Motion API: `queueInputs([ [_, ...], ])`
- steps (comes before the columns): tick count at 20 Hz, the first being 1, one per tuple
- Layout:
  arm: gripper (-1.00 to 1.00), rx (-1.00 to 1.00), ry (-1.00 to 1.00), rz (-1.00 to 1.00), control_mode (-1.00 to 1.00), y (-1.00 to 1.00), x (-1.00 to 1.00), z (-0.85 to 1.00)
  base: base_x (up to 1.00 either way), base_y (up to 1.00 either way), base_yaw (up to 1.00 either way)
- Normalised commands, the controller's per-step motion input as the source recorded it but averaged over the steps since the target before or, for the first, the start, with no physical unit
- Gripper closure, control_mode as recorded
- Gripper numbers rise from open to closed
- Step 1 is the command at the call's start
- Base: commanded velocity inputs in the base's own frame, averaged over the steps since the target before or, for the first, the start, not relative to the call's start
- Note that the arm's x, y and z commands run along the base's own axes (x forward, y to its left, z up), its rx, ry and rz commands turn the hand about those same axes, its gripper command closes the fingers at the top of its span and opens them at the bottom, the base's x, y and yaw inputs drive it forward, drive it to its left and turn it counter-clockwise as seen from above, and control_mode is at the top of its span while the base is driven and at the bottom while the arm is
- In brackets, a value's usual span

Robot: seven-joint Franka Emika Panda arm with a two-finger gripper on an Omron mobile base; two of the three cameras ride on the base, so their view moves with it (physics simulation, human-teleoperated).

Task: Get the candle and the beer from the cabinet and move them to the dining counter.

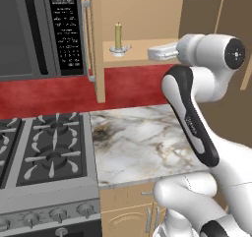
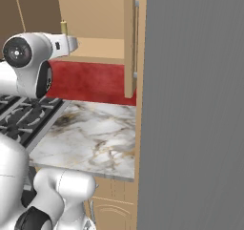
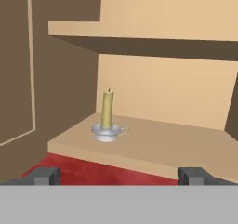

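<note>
Left base view: standing upright in its silver holder on the bottom board of the open cabinet, the candle, toward the left side of the opening and near the front lip, so reachable from straight ahead. Reaching in level with that board, the white arm, wrist just right of the candle and apart from it, presumably lining up for a sideways grasp. Lying below, well under the cabinet, a short marble countertop beside the gas stove; hanging to the left, a microwave.

Right base view: peeking above the arm's wrist, the candle's top; swung outward, a cabinet door, leaving the opening free.

Hand view: facing the candle head-on, gripper low at the cabinet's front edge, jaws spread wide, nothing between them, candle left of centre and apart from both fingertips. Judging by this: approaching for the first pickup.
</note>
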Motion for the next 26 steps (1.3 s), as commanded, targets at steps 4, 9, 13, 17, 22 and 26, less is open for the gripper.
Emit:
queueInputs([
  [4, -1.0, 0.07, 0.0, 0.02, -1.0, 0.01, 0.17, 0.0, 0.0, 0.0, 0.0],
  [9, -1.0, 0.03, 0.0, 0.06, -1.0, 0.09, 0.05, 0.0, 0.0, 0.0, 0.0],
  [13, -1.0, 0.02, 0.0, 0.11, -1.0, 0.02, 0.07, 0.0, 0.0, 0.0, 0.0],
  [17, -1.0, 0.0, 0.0, 0.06, -1.0, 0.02, 0.18, 0.0, 0.0, 0.0, 0.0],
  [22, -1.0, 0.0, 0.0, 0.01, -1.0, 0.0, 0.19, 0.0, 0.0, 0.0, 0.0],
  [26, -1.0, 0.0, 0.0, 0.0, -1.0, 0.0, 0.3, 0.0, 0.0, 0.0, 0.0],
])
